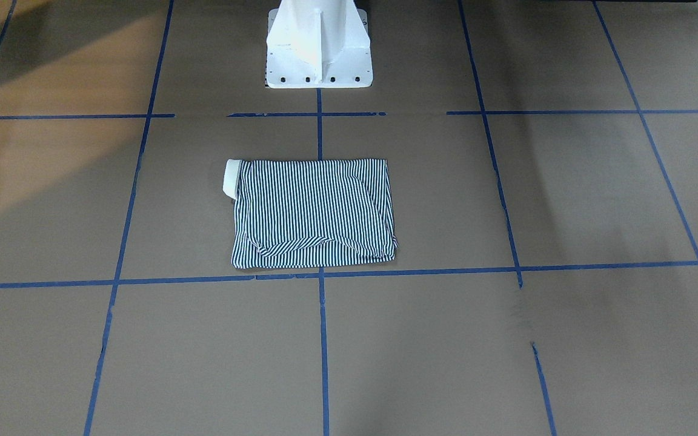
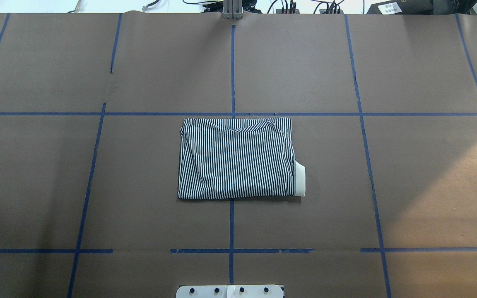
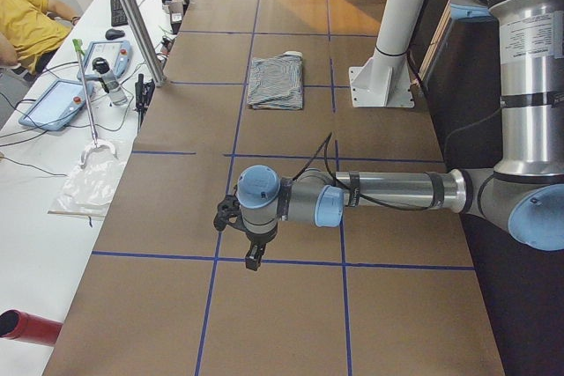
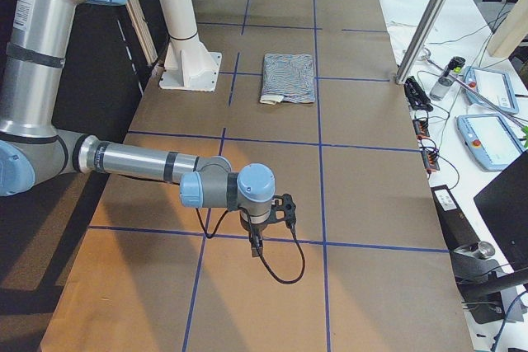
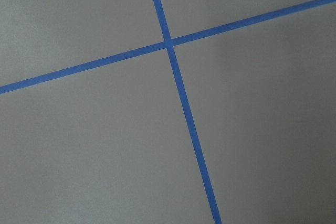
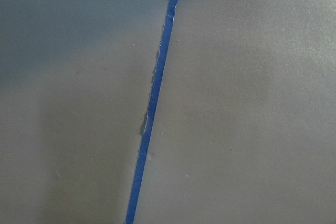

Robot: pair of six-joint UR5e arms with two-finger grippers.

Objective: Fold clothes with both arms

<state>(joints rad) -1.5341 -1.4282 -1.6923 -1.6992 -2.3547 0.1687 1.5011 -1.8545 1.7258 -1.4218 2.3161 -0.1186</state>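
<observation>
The striped polo shirt [image 1: 312,212] lies folded into a flat rectangle at the table's middle, in front of the white pedestal. Its cream collar [image 2: 300,179] sticks out at one side. It also shows in the overhead view [image 2: 236,157] and, small, in both side views [image 3: 275,81] [image 4: 289,77]. My left gripper [image 3: 249,253] hangs over bare table far from the shirt, seen only in the exterior left view. My right gripper [image 4: 257,241] hangs over bare table at the opposite end, seen in the exterior right view and, small, at the far edge of the exterior left view. I cannot tell whether either is open or shut. Neither touches the shirt.
The brown table [image 2: 97,186] carries a grid of blue tape lines [image 2: 232,70]. The white pedestal base [image 1: 317,45] stands behind the shirt. A side bench holds teach pendants [image 4: 495,125], a plastic bag [image 3: 88,187] and cables. A person in yellow [image 3: 26,19] sits beyond it.
</observation>
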